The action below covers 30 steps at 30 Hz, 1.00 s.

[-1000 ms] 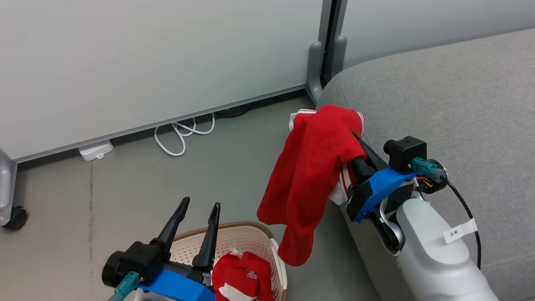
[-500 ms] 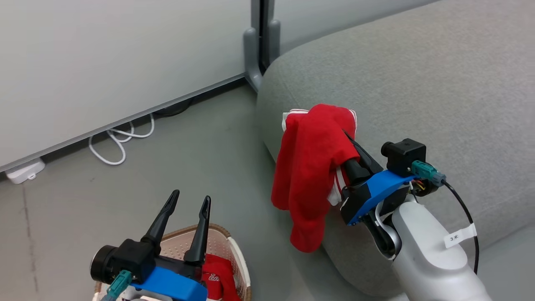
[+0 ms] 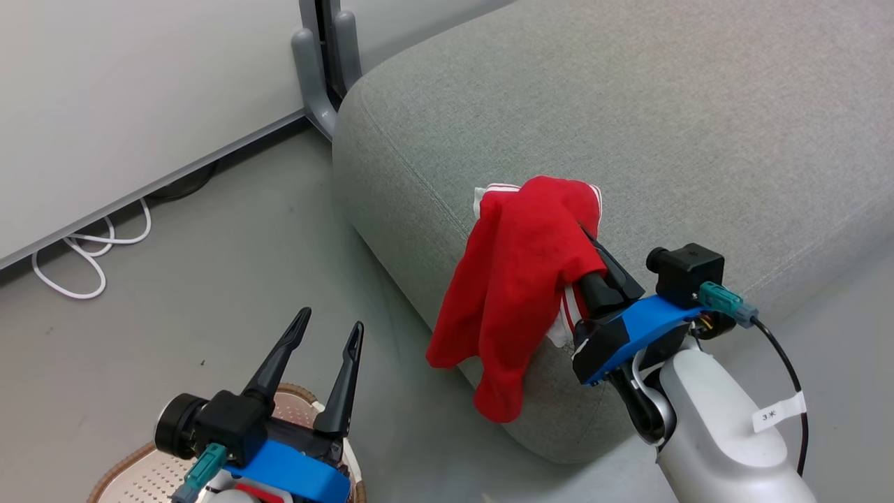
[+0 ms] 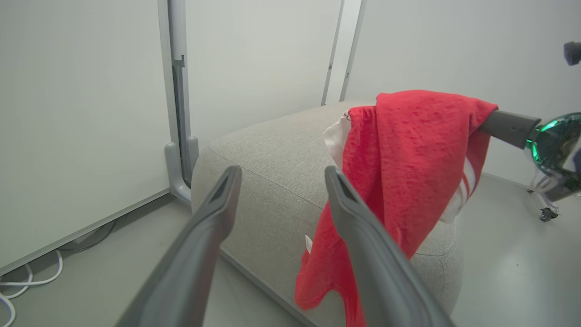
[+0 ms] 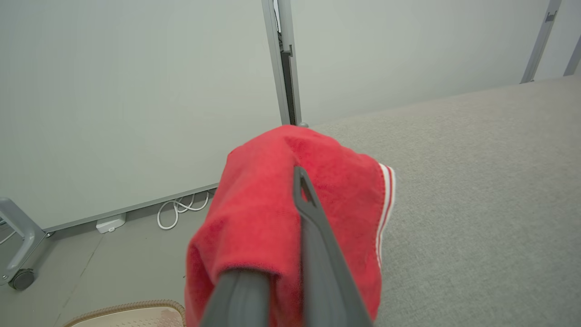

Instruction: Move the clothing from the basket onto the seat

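A bright red garment of the clothing point(image 3: 517, 279) with white stripes is draped over my right gripper point(image 3: 585, 227), which is shut on it. The garment hangs against the front edge of the grey seat point(image 3: 628, 126). In the right wrist view the garment point(image 5: 263, 204) covers one finger, and the other finger point(image 5: 311, 218) lies on top of it. My left gripper point(image 3: 330, 319) is open and empty above the basket point(image 3: 133, 468), whose brown rim shows at the lower left. In the left wrist view the garment point(image 4: 399, 159) hangs in front of the seat point(image 4: 263, 159).
A white cable point(image 3: 84, 258) lies coiled on the grey floor by the pale partition wall. A grey partition foot point(image 3: 318, 84) stands at the seat's far corner. In the right wrist view a caster wheel point(image 5: 20, 279) sits at the far left.
The head camera has swung right, so the seat takes up more of the picture and the basket sits lower left. The right gripper still holds the garment, now against the seat's front edge.
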### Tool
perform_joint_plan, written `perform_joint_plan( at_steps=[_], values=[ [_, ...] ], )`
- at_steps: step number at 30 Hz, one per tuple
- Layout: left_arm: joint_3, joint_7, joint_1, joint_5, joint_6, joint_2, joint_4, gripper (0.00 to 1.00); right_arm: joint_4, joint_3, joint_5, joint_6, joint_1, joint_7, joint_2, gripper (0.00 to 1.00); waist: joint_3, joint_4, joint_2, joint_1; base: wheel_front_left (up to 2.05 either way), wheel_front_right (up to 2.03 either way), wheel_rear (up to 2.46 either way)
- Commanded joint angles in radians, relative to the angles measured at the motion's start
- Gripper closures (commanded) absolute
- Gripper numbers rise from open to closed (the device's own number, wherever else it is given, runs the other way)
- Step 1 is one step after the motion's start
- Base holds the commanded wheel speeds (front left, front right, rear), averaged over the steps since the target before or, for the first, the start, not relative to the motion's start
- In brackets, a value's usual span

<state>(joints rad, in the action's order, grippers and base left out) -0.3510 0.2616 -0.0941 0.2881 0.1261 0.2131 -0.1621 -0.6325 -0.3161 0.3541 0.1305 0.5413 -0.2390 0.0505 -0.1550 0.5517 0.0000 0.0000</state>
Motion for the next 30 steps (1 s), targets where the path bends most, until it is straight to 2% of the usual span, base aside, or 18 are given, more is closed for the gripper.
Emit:
perform_joint_plan(
  at_steps=[1,10,17,24,30],
  values=[
    [-0.009,0.005,-0.020,0.006,0.007,0.012,-0.002,0.00,0.014,0.010,-0.006,0.000,-0.016,-0.005,0.000,1.00,-0.009,0.004,0.0000,0.0000,0.00,0.00,0.00],
    [-0.022,0.005,-0.039,0.019,0.005,0.026,-0.007,0.00,0.048,0.036,-0.010,0.000,-0.032,0.009,0.000,1.00,-0.023,0.005,0.0000,0.0000,0.00,0.00,0.00],
    [0.011,0.005,-0.047,-0.013,0.005,0.049,0.022,0.00,0.060,0.057,-0.054,0.000,0.101,0.046,0.000,1.00,-0.094,0.009,0.0000,0.0000,0.00,0.00,0.00],
    [0.016,0.005,-0.101,-0.037,0.005,0.079,0.071,0.00,0.047,0.212,-0.105,0.000,0.287,0.079,0.005,1.00,-0.212,-0.048,0.0000,0.0000,0.00,0.00,0.00],
    [0.022,0.005,-0.158,-0.055,0.005,0.122,0.153,0.00,0.062,0.414,-0.085,0.000,0.487,0.113,0.068,1.00,-0.356,-0.112,0.0000,0.0000,0.00,0.00,0.00]
  ],
)
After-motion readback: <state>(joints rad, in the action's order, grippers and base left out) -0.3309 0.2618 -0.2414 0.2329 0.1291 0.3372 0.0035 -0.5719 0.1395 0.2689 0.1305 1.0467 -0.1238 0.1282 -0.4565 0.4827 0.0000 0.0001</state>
